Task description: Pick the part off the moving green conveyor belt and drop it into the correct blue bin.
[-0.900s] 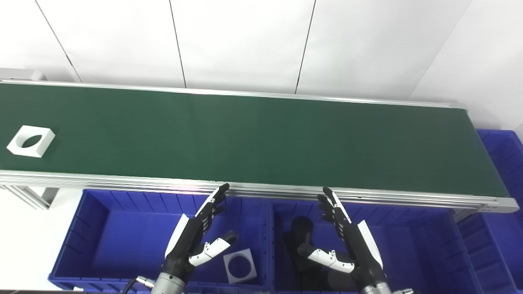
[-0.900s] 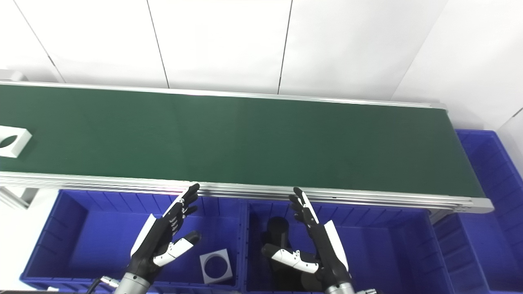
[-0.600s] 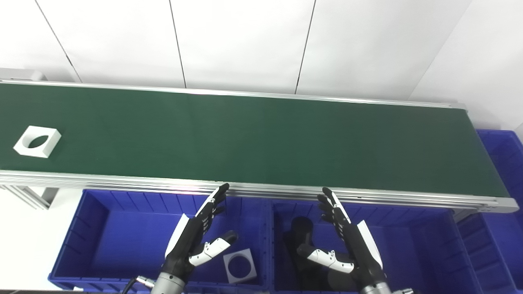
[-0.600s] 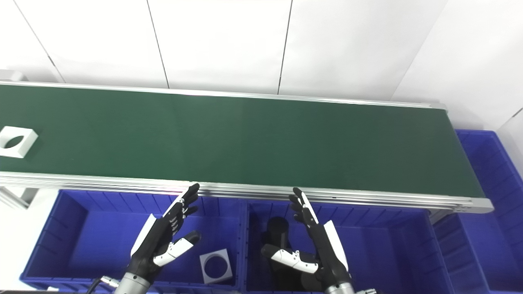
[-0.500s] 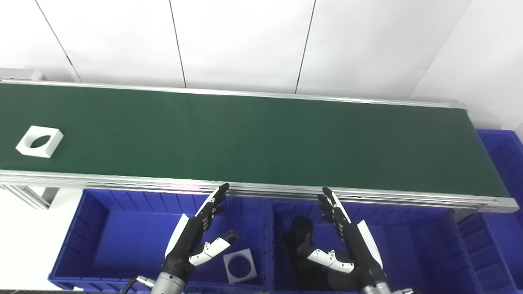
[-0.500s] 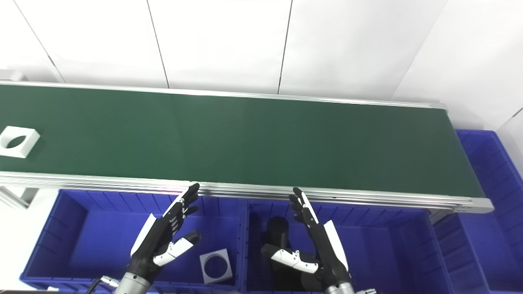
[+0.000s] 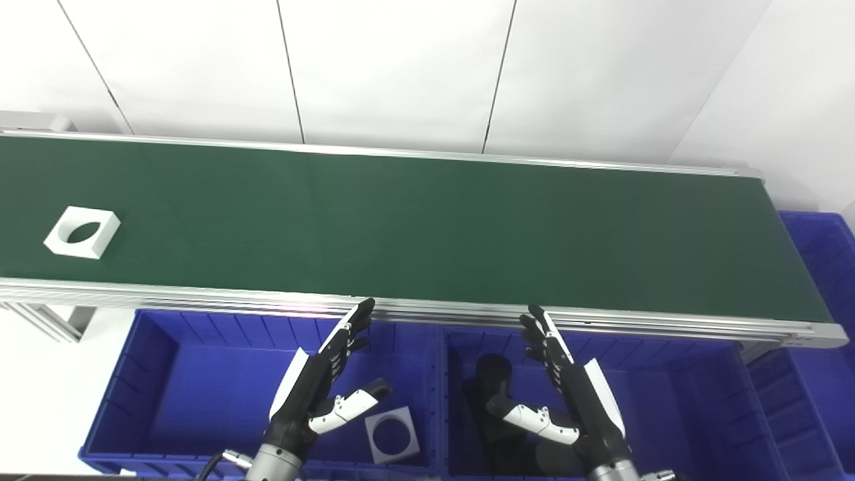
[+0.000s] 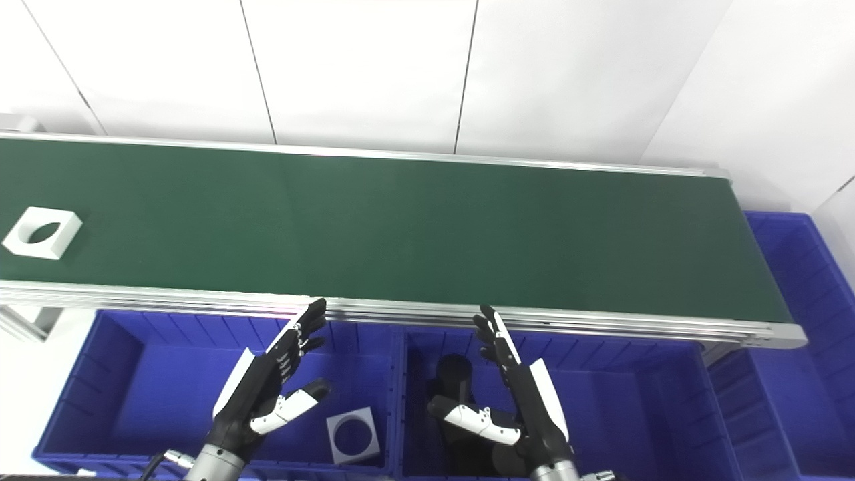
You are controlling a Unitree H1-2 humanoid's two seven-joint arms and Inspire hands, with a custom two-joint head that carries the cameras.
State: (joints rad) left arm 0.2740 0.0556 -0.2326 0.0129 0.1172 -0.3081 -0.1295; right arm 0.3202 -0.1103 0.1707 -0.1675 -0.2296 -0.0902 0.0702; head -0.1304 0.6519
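Observation:
A white square part with a round hole (image 7: 82, 232) lies on the green conveyor belt (image 7: 427, 227) at its far left. My left hand (image 7: 320, 387) is open and empty, held above the left blue bin (image 7: 167, 387) just below the belt's near rail. My right hand (image 7: 568, 394) is open and empty above the middle blue bin (image 7: 668, 401). Both hands are far to the right of the part. The left bin holds a similar white square part (image 7: 392, 435). The middle bin holds a black part (image 7: 491, 381).
A third blue bin (image 7: 825, 267) stands at the belt's right end. The belt's aluminium near rail (image 7: 427, 310) runs between the hands and the belt. A white panelled wall (image 7: 401, 67) stands behind the belt.
The white part on the belt has moved to the right. Both hands have stayed about where they were, still open.

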